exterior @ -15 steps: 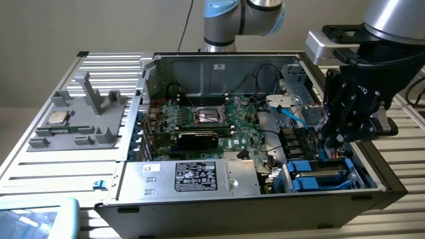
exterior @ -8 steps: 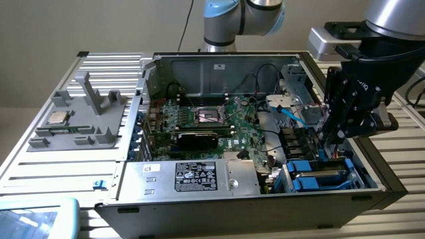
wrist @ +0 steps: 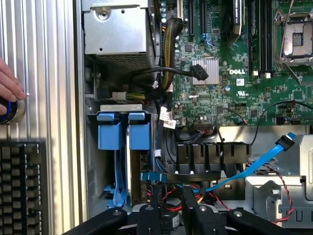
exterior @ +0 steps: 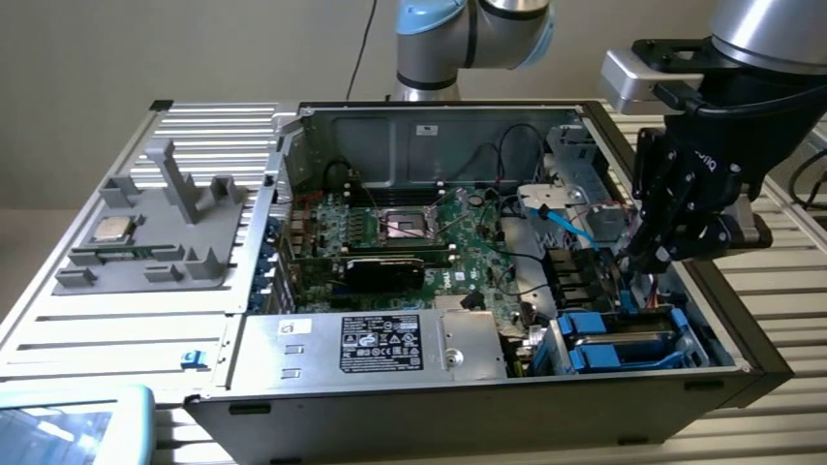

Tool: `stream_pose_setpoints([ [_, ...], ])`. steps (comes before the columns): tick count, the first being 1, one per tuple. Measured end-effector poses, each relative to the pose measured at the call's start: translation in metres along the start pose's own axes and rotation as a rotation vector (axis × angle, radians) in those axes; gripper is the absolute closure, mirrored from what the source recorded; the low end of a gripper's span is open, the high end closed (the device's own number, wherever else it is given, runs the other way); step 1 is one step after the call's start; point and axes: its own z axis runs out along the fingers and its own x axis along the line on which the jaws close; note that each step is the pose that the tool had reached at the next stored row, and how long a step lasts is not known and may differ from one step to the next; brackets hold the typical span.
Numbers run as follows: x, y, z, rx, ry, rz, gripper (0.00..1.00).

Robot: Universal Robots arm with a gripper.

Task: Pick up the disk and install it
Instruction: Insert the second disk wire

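The gripper (exterior: 650, 260) is positioned at the right of the exterior view, over the right end of the open case (exterior: 387, 412). It is partly open; whether anything is gripped cannot be told. In the wrist view, the blue frame edge of the disk (wrist: 155, 176) is seen just ahead of the gripper, beside two blue carriers (wrist: 124, 134) seated upright in the drive bay (exterior: 621, 344).

In the exterior view, a grey tray (exterior: 155, 232) carrying a chip (exterior: 111, 230) lies at the left, outside the case wall. The silver box (exterior: 375, 344) occupies the lower centre of the case, with the board (exterior: 413, 232) above it. Open room remains above the board. The bay at the lower right is bounded closely by the case walls, and a blue cable (wrist: 254, 164) runs near the gripper.

In the wrist view, a hand (wrist: 7, 83) rests on a button (wrist: 11, 108) at the left edge, above a keyboard (wrist: 22, 186).
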Motion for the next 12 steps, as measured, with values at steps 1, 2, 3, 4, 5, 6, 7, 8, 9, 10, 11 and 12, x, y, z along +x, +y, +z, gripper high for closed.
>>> stream_pose_setpoints([
  [1,0.0000,0.0000,0.0000,0.0000,0.0001,0.000,0.72],
  [2,0.0000,-0.0001,0.0000,0.0000,0.0000,0.000,0.78],
  [3,0.0000,0.0000,0.0000,0.0000,-0.0001,0.000,0.85],
  [4,0.0000,-0.0001,0.0000,0.0000,0.0000,0.000,0.89],
  [5,0.0000,-0.0001,0.0000,0.0000,-0.0001,0.000,0.89],
  [6,-0.0001,-0.0001,0.0001,0.0000,-0.0001,0.000,0.89],
  [7,-0.0007,-0.0001,0.0002,0.0004,-0.0004,-0.001,0.89],
  [8,-0.0013,-0.0001,0.0001,0.0009,-0.0003,-0.005,0.89],
  [9,-0.0015,-0.0001,0.0000,0.0013,-0.0005,-0.016,0.89],
  [10,-0.0015,0.0000,0.0000,0.0019,-0.0015,-0.032,0.89],
  [11,-0.0015,0.0000,-0.0001,0.0024,-0.0029,-0.050,0.89],
  [12,-0.0016,0.0000,-0.0001,0.0031,-0.0045,-0.068,0.89],
])
